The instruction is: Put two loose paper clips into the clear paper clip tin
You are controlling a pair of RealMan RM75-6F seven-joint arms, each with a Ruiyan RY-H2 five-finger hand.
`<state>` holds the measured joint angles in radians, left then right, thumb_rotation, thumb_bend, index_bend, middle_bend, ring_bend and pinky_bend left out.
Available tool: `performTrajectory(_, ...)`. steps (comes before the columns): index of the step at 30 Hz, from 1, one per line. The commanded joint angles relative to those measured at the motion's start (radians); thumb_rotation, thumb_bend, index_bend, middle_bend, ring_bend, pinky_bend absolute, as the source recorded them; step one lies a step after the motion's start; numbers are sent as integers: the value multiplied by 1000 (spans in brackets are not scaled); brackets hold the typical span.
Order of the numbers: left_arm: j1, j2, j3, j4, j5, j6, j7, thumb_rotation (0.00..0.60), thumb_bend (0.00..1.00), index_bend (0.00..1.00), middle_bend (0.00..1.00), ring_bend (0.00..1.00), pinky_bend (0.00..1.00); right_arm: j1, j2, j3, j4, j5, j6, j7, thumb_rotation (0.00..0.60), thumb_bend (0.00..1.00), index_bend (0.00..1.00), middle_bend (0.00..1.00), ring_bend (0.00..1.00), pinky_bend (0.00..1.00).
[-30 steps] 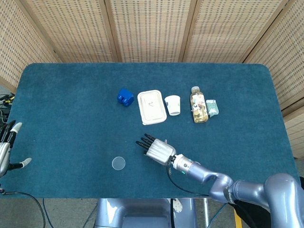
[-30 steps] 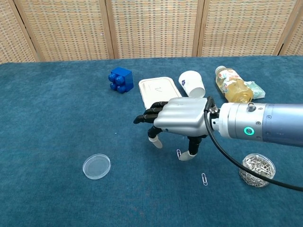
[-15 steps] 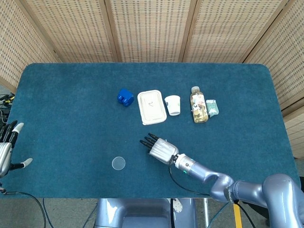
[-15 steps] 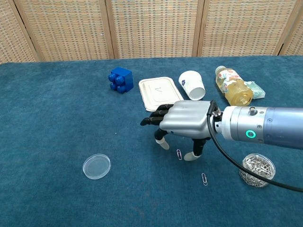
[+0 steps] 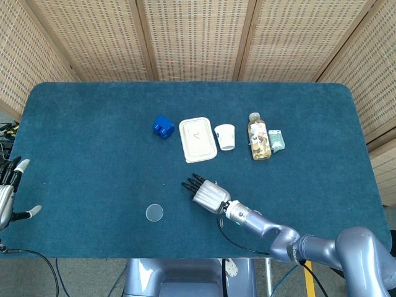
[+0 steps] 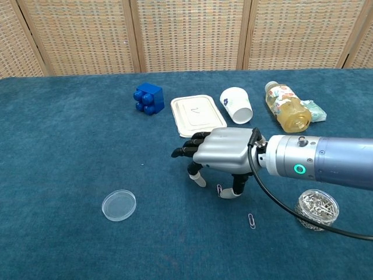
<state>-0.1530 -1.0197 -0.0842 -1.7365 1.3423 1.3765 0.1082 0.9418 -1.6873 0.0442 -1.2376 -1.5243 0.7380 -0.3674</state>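
My right hand [image 6: 221, 155] [image 5: 207, 193] hovers palm down low over the blue table, its fingers spread and pointing left. A loose paper clip [image 6: 220, 189] lies right beneath it, between the thumb tip and a fingertip; whether they touch it I cannot tell. A second loose clip [image 6: 252, 220] lies on the cloth nearer the front. The clear paper clip tin [image 6: 316, 208], full of clips, stands at the right front, and its round clear lid [image 6: 119, 205] [image 5: 154, 213] lies far to the left. My left hand [image 5: 9, 197] rests open off the table's left edge.
Along the back stand a blue block [image 6: 148, 98], a white lidded tray [image 6: 197, 113], a tipped paper cup [image 6: 237, 104], a lying juice bottle [image 6: 285, 107] and a small green packet [image 6: 315, 110].
My right hand dropped lower and shifted slightly, its thumb and fingertip now set down around the farther loose clip. The left hand stayed put.
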Motion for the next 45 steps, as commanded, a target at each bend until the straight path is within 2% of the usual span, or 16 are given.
performTrajectory(1,0,0,0,1,0,0,0,600,0,0,0,0,0,0,-8,3,7,8,1,0,600,282,439,4,0,0)
performTrajectory(17,-3,-2,1,1,-3,-4,4,600,0,0,0,0,0,-3,-18,-6,33,26,3,-2,600,327,507,10,0,0)
performTrajectory(25,-5,-1,1,0,-6,-6,3,600,0,0,0,0,0,-4,-23,-12,50,25,6,-2,600,427,558,16,0,0)
performTrajectory(34,-6,1,0,-1,-6,-8,0,600,0,0,0,0,0,-6,-32,-16,66,26,10,-8,600,436,565,18,0,0)
performTrajectory(38,-5,1,1,-1,-7,-8,-2,600,0,0,0,0,0,-11,-31,-20,69,22,19,-1,600,466,617,25,0,0)
performTrajectory(45,-7,0,1,1,-8,-10,1,600,0,0,0,0,0,-18,-17,-25,63,2,47,26,600,472,629,35,0,0)
